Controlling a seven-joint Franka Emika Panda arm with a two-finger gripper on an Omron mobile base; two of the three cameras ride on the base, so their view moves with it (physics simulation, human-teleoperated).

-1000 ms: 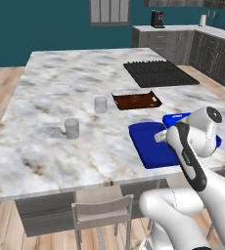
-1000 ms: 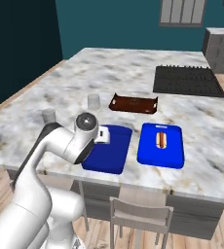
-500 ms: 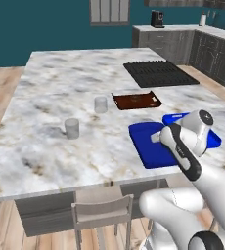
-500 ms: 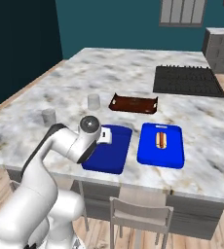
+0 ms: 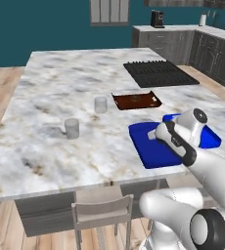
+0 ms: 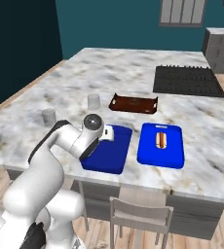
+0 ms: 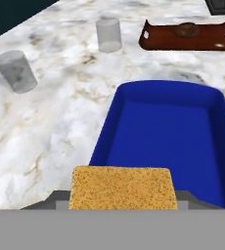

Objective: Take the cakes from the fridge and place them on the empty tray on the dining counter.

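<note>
1. The yellow-orange cake (image 7: pixel 121 188) is gripped between the jaws of the gripper (image 7: pixel 122 197), at the near rim of the empty blue tray (image 7: pixel 168 132).
2. The cake should be carried over the tray's middle, lowered flat, then let go.
3. Beyond the tray, two glasses (image 7: pixel 16 71) and a brown tray (image 7: pixel 185 36) are seen.
4. The fingertips are hidden by the cake; the second cake cannot be made out.

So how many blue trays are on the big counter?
2. The empty blue tray sits near the counter's front edge, under the gripper. The other blue tray, with a hot dog, lies right beside it.
</note>
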